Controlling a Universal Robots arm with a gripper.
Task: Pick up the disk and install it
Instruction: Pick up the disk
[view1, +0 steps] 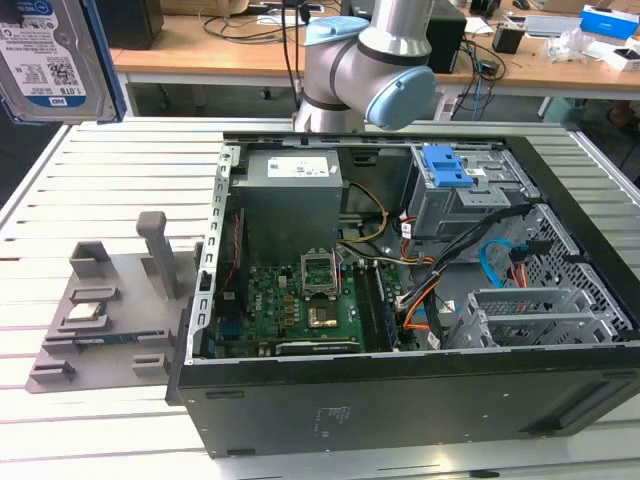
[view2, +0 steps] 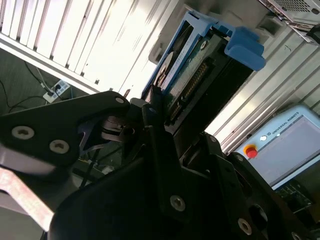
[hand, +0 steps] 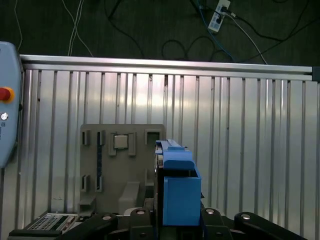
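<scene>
The disk (view1: 50, 55), a silver hard drive with a white-and-blue label in a blue carrier rail, hangs high at the exterior view's far left, well above the slatted table. In the second wrist view my gripper (view2: 160, 102) is shut on the disk (view2: 200, 65), its black fingers clamping the drive's end. The first wrist view looks along the disk (hand: 177, 185), edge-on between the gripper (hand: 176, 217) links, above the grey fixture plate (hand: 122, 165).
The open computer case (view1: 400, 390) lies at the exterior view's right, holding a grey drive bay with a blue latch (view1: 447, 165). The fixture plate (view1: 110, 300) carries a small square chip (view1: 88, 312). A teach pendant (hand: 5, 100) rests near the table edge.
</scene>
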